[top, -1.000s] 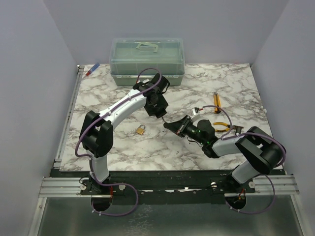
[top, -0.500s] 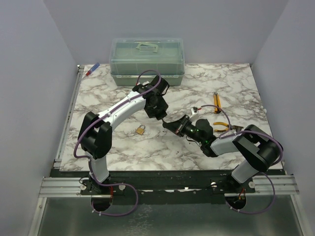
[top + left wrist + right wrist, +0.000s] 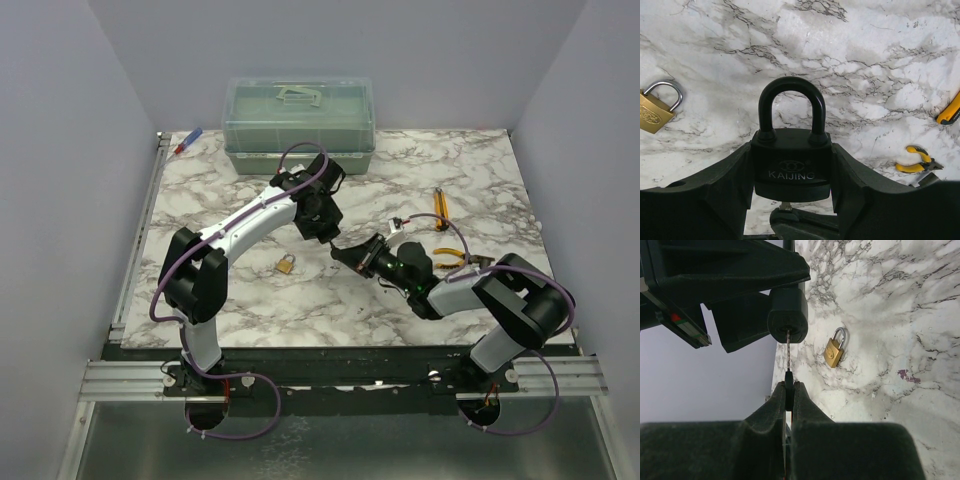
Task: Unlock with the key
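my left claw [image 3: 791, 172] pinches the black arch-shackled padlock [image 3: 791, 145]; my right claw [image 3: 789, 386] pinches the tiny black-headed key [image 3: 788, 357], its thin shaft reaching the padlock's underside.

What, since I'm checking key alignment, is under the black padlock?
The key, pinched in the right pincer, touches its thin shaft to the underside of the black padlock. How deep the tip sits is hidden.
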